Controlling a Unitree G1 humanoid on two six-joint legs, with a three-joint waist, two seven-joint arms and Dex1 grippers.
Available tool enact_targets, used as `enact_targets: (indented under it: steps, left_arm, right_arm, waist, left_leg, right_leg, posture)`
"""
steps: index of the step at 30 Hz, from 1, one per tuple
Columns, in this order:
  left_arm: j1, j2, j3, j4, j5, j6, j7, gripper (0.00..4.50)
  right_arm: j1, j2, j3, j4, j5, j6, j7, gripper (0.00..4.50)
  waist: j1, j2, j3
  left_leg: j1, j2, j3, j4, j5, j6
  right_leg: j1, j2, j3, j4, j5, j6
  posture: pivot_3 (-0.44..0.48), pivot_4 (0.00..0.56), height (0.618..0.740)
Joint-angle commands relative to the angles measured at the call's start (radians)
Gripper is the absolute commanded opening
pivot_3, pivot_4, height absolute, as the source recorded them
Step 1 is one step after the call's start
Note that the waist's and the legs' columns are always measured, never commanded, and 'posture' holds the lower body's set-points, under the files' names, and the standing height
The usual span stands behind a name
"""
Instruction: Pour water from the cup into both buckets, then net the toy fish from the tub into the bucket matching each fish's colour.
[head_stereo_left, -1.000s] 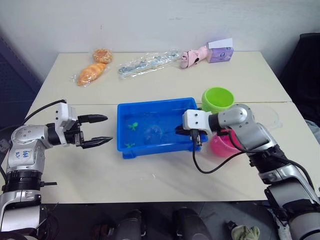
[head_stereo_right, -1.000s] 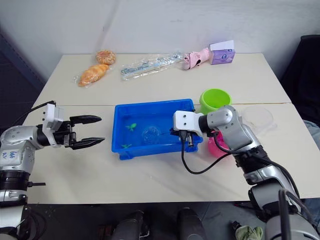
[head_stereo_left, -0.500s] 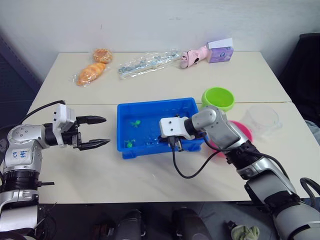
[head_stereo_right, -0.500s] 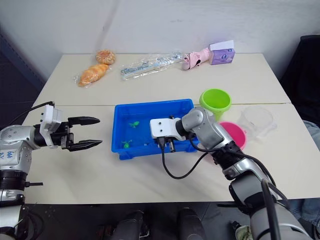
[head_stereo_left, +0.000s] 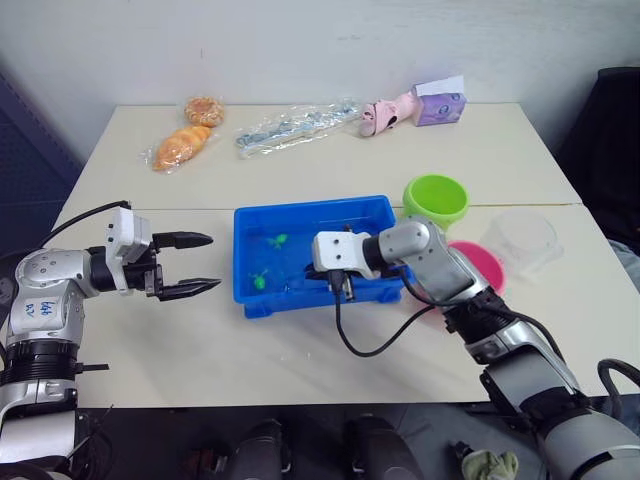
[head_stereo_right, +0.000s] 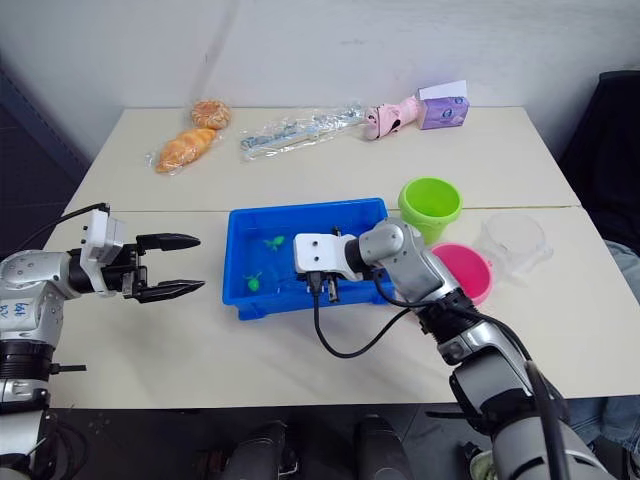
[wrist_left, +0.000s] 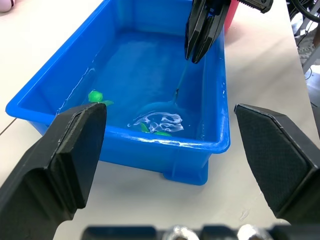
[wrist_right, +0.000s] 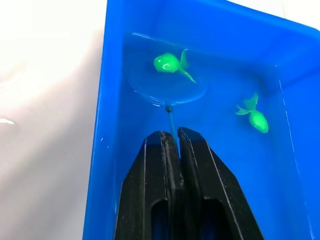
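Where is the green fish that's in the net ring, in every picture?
Left eye view: the green fish is near the tub's front left corner.
Right eye view: same corner.
Left wrist view: under the net's rippled hoop.
Right wrist view: within the net hoop.
Shared landmark: the other green fish, loose in the tub.

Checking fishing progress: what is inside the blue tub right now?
The tub holds water, two green fish, and the net under one, held by the right gripper. The gripper hides part of the bottom.
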Motion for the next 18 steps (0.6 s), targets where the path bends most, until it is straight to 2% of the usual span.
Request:
enact_targets:
  steps: [1,8,11,18]
  left_arm:
    - [-0.005,0.002,0.009,-0.021,0.001,-0.011,0.005,4.41]
    - [-0.042,-0.031,-0.004,0.004,0.006,-0.027,0.014,4.41]
    - [-0.055,-0.043,-0.009,0.017,0.011,-0.037,0.01,4.41]
    - [-0.083,-0.089,-0.024,-0.019,-0.011,-0.016,0.01,4.41]
  right_arm:
    - [0.033,-0.058,-0.08,-0.14,0.077,0.029,0.024,0.0]
    - [0.136,-0.166,-0.208,-0.31,0.18,0.152,0.0,0.0]
    - [0.176,-0.201,-0.243,-0.351,0.205,0.176,-0.01,0.0]
    - [0.264,-0.322,-0.411,-0.444,0.292,0.232,-0.044,0.0]
  waist:
    - [0.0,0.0,0.0]
    - [0.004,0.0,0.0]
    - [0.004,-0.001,0.0]
    - [0.007,-0.001,0.001]
  left_leg:
    - [0.0,0.0,0.0,0.0,0.0,0.0]
    - [0.0,0.0,0.0,0.0,-0.001,0.001]
    - [0.0,0.0,0.0,0.0,-0.001,0.001]
    - [0.0,0.0,0.001,0.0,-0.001,0.001]
  right_leg:
    - [0.0,0.0,0.0,0.0,0.0,0.0]
    - [0.001,0.0,0.0,-0.001,0.0,0.0]
    - [0.001,0.0,0.0,-0.001,0.0,0.0]
    - [0.001,0.0,0.0,-0.002,0.0,0.0]
  posture:
    - [0.0,0.15,0.74]
    - [0.0,0.15,0.74]
    - [0.0,0.15,0.74]
    - [0.0,0.15,0.74]
